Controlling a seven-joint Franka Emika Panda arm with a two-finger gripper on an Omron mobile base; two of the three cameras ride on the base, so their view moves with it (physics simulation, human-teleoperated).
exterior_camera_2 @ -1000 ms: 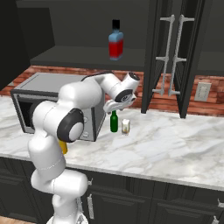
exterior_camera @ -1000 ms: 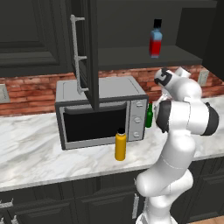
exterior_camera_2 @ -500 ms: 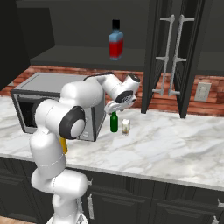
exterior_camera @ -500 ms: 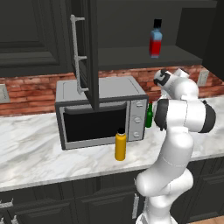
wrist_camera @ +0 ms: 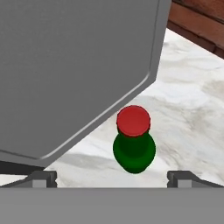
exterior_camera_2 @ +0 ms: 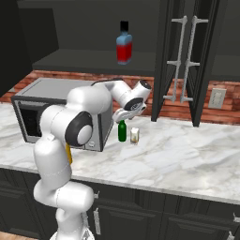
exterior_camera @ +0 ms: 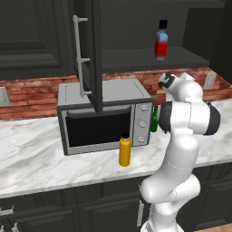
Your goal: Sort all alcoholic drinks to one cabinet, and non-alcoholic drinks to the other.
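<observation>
The slim dark-green bottle with a red cap [wrist_camera: 133, 146] stands upright on the marble counter beside the microwave's right side. My gripper [wrist_camera: 113, 178] is open and hovers just above it, one finger on each side and neither touching the bottle. From the right base view, the gripper [exterior_camera_2: 123, 114] hangs over the green bottle [exterior_camera_2: 122, 131], with the small pale cream container [exterior_camera_2: 135, 136] just to its right. My arm partly hides the green bottle [exterior_camera: 154, 121]. The yellow-orange bottle [exterior_camera: 124, 151] stands in front of the microwave. The blue-and-red bottle [exterior_camera: 161, 40] [exterior_camera_2: 124, 43] stands on the open upper shelf.
The grey microwave [exterior_camera: 104, 113] [wrist_camera: 74, 65] sits close to the left of the green bottle. An open cabinet door [exterior_camera: 88, 50] hangs above the microwave. Two more open doors [exterior_camera_2: 180, 61] stand to the right. The brick wall [exterior_camera_2: 211, 110] backs the counter.
My hand has shifted slightly over the green bottle. The bottles and the container have not moved.
</observation>
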